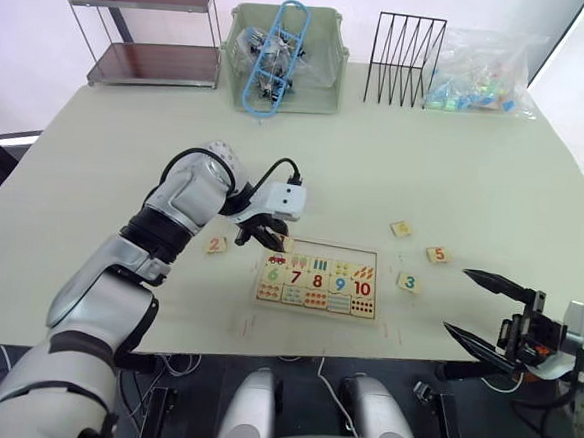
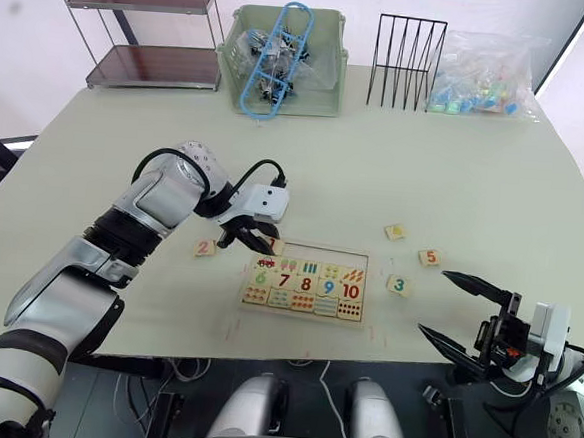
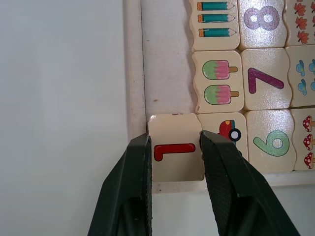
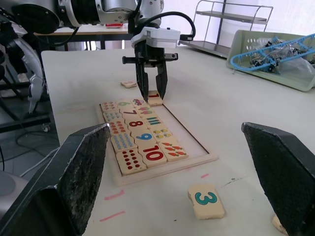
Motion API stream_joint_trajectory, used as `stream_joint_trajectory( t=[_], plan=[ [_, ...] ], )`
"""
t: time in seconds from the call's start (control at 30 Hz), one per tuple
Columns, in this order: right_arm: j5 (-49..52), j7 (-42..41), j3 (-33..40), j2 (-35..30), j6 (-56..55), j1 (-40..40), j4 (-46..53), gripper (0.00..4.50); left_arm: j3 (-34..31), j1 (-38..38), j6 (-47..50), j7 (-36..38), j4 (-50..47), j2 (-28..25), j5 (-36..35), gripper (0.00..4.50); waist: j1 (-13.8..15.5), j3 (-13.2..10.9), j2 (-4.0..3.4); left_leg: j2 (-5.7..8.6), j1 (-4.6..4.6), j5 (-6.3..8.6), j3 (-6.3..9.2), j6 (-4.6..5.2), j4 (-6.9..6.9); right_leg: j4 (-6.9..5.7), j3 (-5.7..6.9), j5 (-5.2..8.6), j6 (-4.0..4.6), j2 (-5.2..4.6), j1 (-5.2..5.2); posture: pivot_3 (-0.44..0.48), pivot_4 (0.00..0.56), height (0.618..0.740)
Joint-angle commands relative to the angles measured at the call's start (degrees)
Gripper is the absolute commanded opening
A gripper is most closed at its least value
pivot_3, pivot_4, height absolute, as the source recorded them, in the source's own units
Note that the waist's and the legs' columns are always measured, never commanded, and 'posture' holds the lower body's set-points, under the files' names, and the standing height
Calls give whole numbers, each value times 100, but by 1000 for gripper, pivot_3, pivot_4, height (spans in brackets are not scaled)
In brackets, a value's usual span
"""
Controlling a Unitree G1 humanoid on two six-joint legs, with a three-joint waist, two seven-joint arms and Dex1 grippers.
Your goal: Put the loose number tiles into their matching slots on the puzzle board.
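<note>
Puzzle board [image 1: 318, 279]: flat pale-wood tray on the counter [image 1: 476, 172], near the front edge, centre. Tiles 6 to 10 and picture tiles fill its near rows; the far row of slots [image 4: 184, 129] lies mostly bare.
Left end effector [image 1: 266, 239]: over the board's far-left corner, fingers clenched on the tile 1 [image 3: 176, 153].
Tile 1: red digit, pinched between the two black fingers at the far-left corner slot, up against the board's rim and just beside the red car picture tile [image 3: 226, 132]. Whether it lies fully seated cannot be told.
Tile 2 [image 1: 215, 244]: flat on the counter, just left of the board, beside the left arm.
Tile 3 [image 1: 409, 282]: green digit, on the counter right of the board, nearest the front edge.
Tile 4 [image 1: 401, 228]: on the counter, right of the board and farther back than the others; its digit is too small to read.
Tile 5 [image 1: 437, 254]: orange digit, right of the board, between tiles 3 and 4 in depth.
Right end effector [image 1: 481, 307]: above the counter's near-right part, fingers spread wide, holding nothing.
Far edge of counter: two-tier shelf [image 1: 145, 28] at left, green bin [image 1: 283, 58] with blue hangers, black wire rack [image 1: 403, 61], clear bag [image 1: 482, 77] of coloured pieces at right.
</note>
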State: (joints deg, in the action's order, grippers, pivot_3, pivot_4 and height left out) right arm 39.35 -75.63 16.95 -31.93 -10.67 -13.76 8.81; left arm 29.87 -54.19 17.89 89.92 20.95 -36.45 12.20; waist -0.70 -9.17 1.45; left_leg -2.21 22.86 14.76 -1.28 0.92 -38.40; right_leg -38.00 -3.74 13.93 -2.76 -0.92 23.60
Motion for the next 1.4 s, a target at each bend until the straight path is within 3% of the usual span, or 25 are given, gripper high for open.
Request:
stream_joint_trajectory(
  t=[0.03, 0.07, 0.1, 0.17, 0.3, 0.67, 1.03, 1.13, 1.3, 1.33, 1.4],
  plan=[
    [29, 5, 116, 9, -109, -34, 115, 4500, -37, -148, -76, 62, -51, 16, -34, 953, 0, 0, 0, 0, 0, 0, 0, 0, 0, 0, 0, 0, 0, 0, 0, 0, 150, 740],
    [25, -1, 118, 11, -115, -35, 104, 4500, -40, -150, -79, 66, -48, 20, -41, 2011, 0, 0, 0, 0, 0, 0, 0, 0, 0, 0, 0, 0, 0, 0, 0, 0, 150, 740],
    [21, -7, 119, 12, -119, -35, 94, 4500, -43, -151, -81, 69, -45, 24, -47, 2204, 0, 0, 0, 0, 0, 0, 0, 0, 0, 0, 0, 0, 0, 0, 0, 0, 150, 740],
    [18, -16, 123, 10, -125, -38, 81, 4500, -37, -146, -93, 97, -49, 10, -51, 3083, 0, 0, 0, 0, 0, 0, 0, 0, 0, 0, 0, 0, 0, 0, 0, 0, 150, 740],
    [14, -22, 123, 9, -140, -45, 66, 4500, -48, -132, -102, 138, -71, -25, -60, 4428, 0, 0, 0, 0, 0, 0, 1, 0, 0, 0, 0, 0, 0, 0, 0, 0, 150, 740],
    [5, -28, 110, 24, -185, -75, 52, 4500, -347, -428, 288, 194, 115, -34, -425, 4469, 0, 0, 0, 0, 0, 0, 0, 0, 0, 0, 0, 0, 0, 0, 0, 0, 150, 740],
    [11, -12, 97, 36, -176, -76, 73, 4500, -1058, -466, 84, -427, 1324, -53, -833, 4469, -3, 0, 0, 0, 0, 0, 1, 0, 0, 0, 1, 0, 0, 0, 0, 0, 150, 740],
    [13, 4, 68, 25, -136, -16, 71, 4500, -1379, -379, -420, -635, 1778, 56, -1053, 3762, -1, 0, 0, 0, 1, 0, 1, 0, 0, 0, 1, 0, -1, 0, 0, 0, 150, 740],
    [1, 19, 45, 11, -105, 54, 63, 4500, -1626, -300, -1337, -689, 2534, 184, -1180, 1404, 0, 0, 0, 0, 0, 0, 1, 0, 0, -1, 2, -1, 0, 0, 0, 0, 150, 740],
    [1, 21, 51, 10, -103, 51, 68, 4500, -1654, -270, -1498, -654, 2607, 201, -1216, 716, 0, 0, 0, 0, 0, 0, 1, 0, 0, -1, 2, -1, 0, 0, 0, 0, 150, 740],
    [3, 28, 63, 4, -97, 45, 76, 4500, -1678, -241, -1757, -595, 2738, 236, -1250, 22, 1, 0, 0, 1, 1, 0, 1, 0, 0, 0, 2, -1, 0, 0, 0, 0, 150, 740]
  ],
)
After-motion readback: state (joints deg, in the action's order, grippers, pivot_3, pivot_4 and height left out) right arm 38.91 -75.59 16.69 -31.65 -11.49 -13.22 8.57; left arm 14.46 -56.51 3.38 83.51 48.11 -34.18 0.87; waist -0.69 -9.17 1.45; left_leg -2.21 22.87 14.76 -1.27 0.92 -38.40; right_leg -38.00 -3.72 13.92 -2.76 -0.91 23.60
